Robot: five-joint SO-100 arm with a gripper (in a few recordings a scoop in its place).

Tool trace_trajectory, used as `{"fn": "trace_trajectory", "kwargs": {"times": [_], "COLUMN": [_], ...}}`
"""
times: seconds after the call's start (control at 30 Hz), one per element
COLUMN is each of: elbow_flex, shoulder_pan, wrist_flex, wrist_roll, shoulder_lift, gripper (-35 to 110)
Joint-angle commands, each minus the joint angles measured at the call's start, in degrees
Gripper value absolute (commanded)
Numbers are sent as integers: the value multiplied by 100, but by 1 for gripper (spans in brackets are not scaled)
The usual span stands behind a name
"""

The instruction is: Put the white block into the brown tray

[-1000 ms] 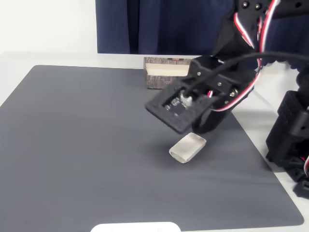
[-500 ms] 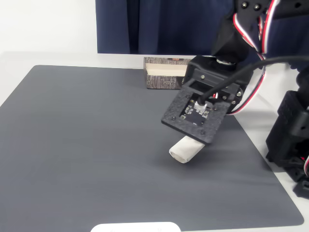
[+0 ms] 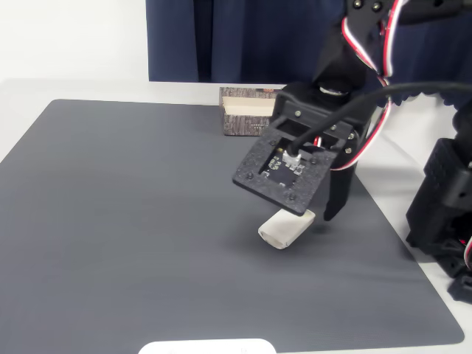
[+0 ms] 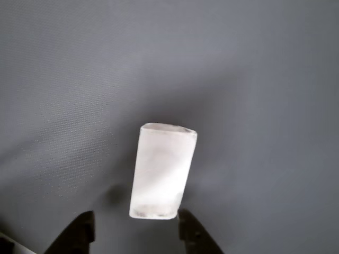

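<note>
The black tool (image 4: 136, 231) is hovering released, fingertips straddling the small off-white rounded block (image 4: 162, 170); the block is lying on the dark grey mat (image 3: 133, 221); the brown bark-patterned tray (image 3: 247, 112) is sitting well apart.

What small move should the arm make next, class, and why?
Probably lower the tool further and close: its open fingertips flank the near end of the white block, which lies untouched on the grey mat, away from the brown tray.

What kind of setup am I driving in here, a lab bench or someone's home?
Probably a tabletop robot test bench: a dark grey mat covers a white table, a navy curtain hangs behind, and just the white block and brown tray are laid out.
</note>
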Motion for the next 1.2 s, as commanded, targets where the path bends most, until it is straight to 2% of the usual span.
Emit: {"fn": "trace_trajectory", "kwargs": {"times": [0.0, 0.6, 1.17], "elbow_flex": [-211, -141, -167], "shoulder_pan": [114, 62, -132], "wrist_flex": [-18, -721, -765], "wrist_roll": [-123, 0, 281], "shoulder_lift": [-35, -650, -905], "gripper": [39, 41, 40]}}
